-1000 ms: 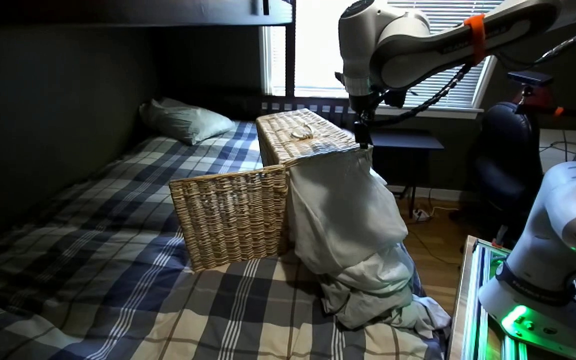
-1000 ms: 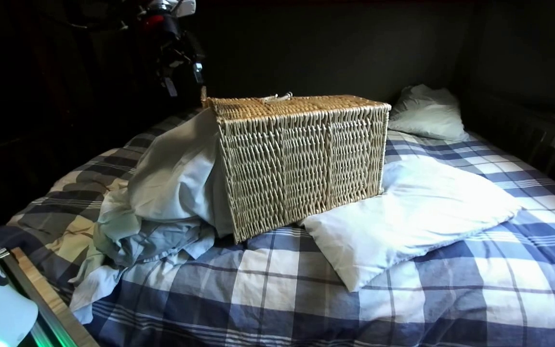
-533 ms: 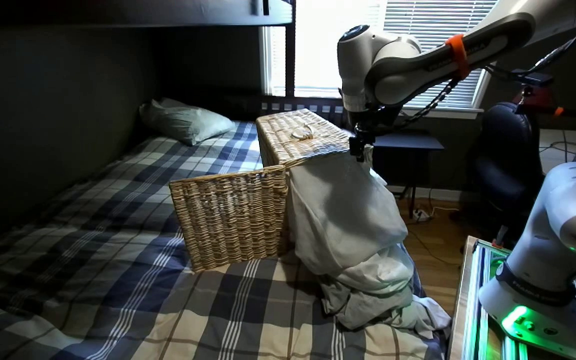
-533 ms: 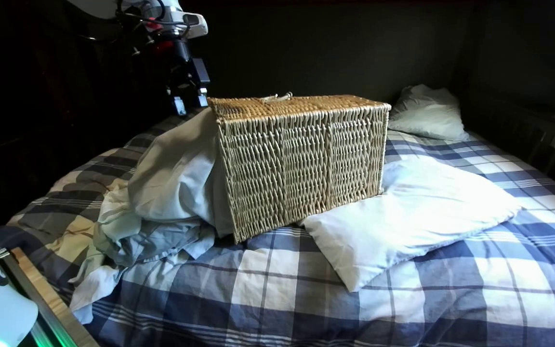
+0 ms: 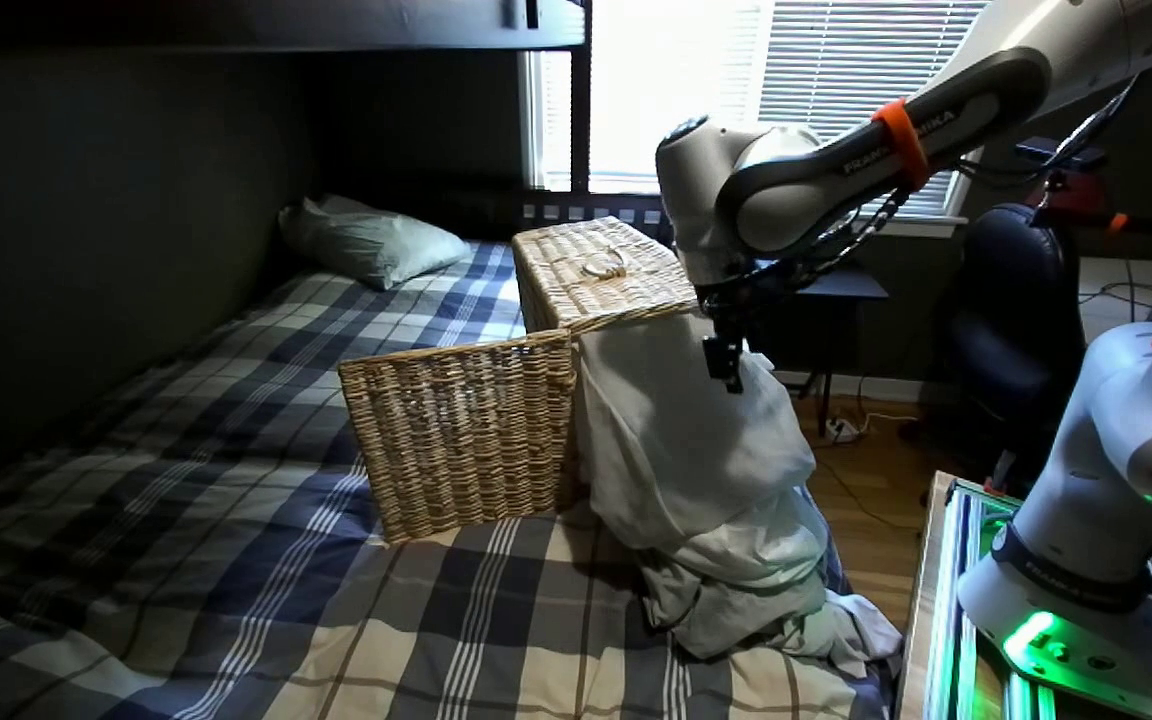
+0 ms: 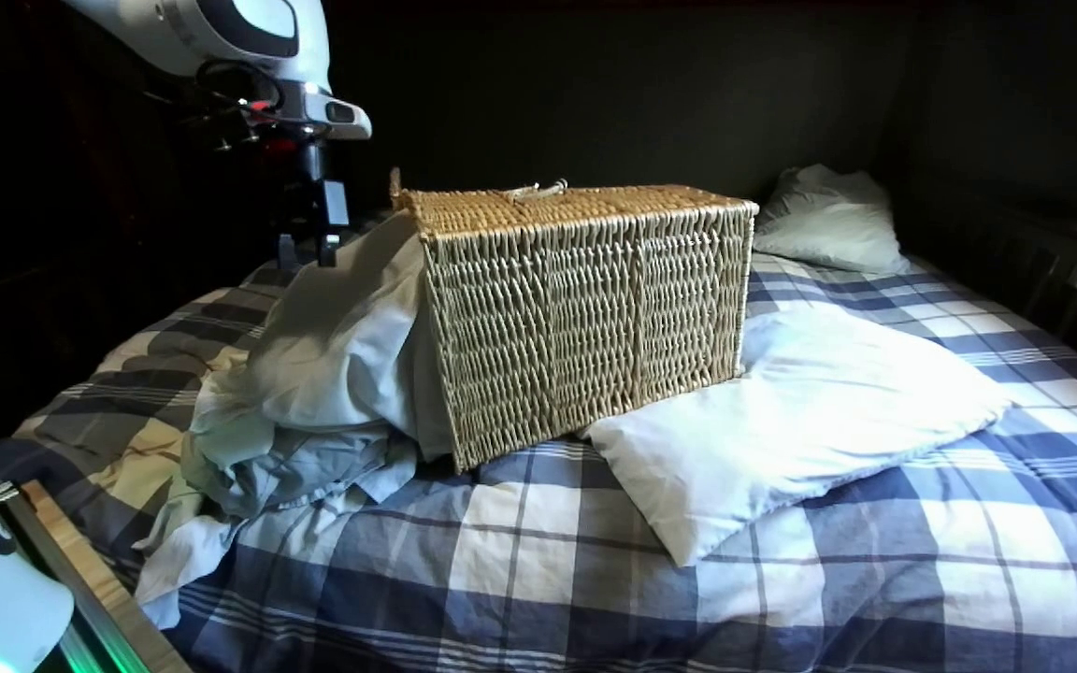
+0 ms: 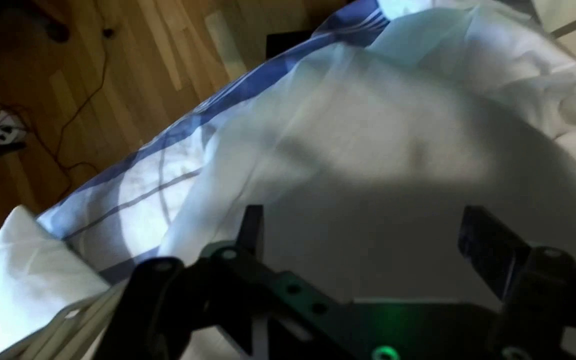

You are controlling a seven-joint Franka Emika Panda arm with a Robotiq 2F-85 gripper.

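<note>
Tool [image 7: 363,225] of yours is spread, pinching nothing, close over the white cloth [image 7: 393,125], whose pieces you cannot count. It slumps from one basket [image 6: 585,313] onto the bed [image 5: 516,600], probably because this basket lies sideways with its one lid [image 5: 456,440] open. Farther, you have two pillows [image 6: 800,421], one beside the basket, one at the back.

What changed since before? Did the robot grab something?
The gripper came down from near the top of the wicker basket to hang lower, by the white cloth; in an exterior view it also went toward the picture's left. It grabbed nothing and let go of nothing: its jaws stayed open. The basket, the cloth and the white pillow stayed put.
</note>
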